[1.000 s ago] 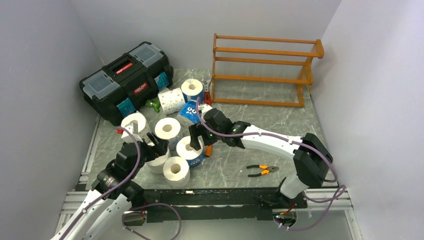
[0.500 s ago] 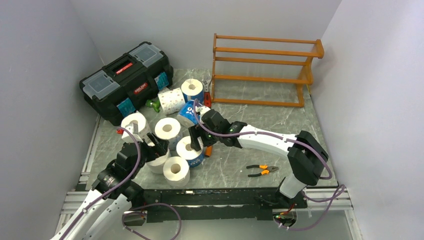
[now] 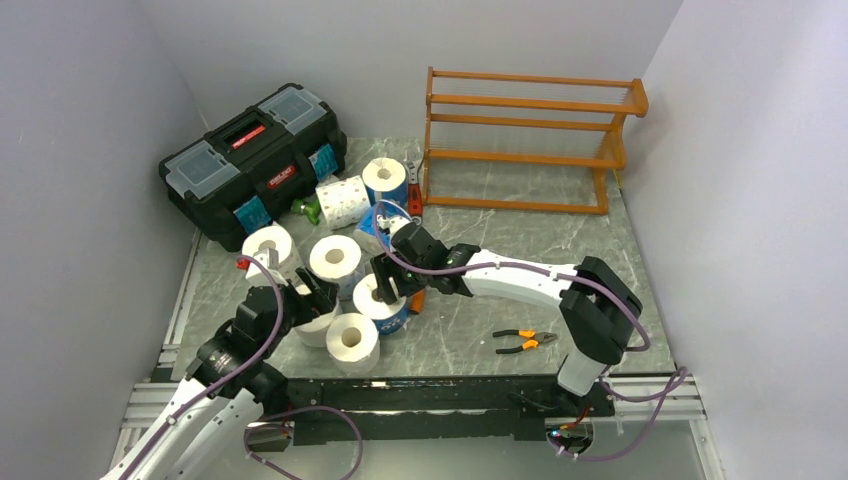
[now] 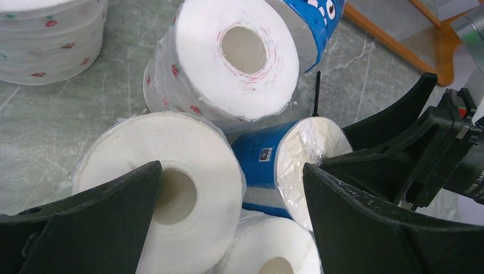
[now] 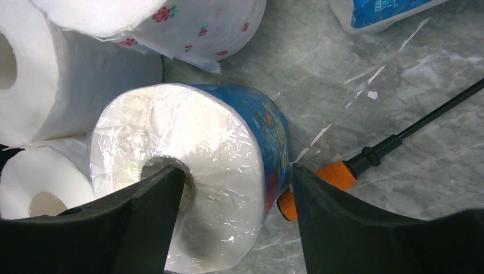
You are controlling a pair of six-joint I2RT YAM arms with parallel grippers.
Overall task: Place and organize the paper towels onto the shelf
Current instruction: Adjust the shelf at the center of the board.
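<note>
beside the blue roll (image 5: pixel 194 142), a screwdriver (image 5: pixel 342 173)

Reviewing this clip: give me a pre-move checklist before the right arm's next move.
1. Right tool straddles the blue-wrapped paper towel roll, one finger in its core: ok.
2. Grip clamped firm: cannot tell.
3. Orange-handled screwdriver beside the outer finger, may snag: not ok.
4. Left tool, open, crowds that same roll: not ok.
5. Orange-brown wooden shelf holds no rolls yet, tiers free: ok.
</note>
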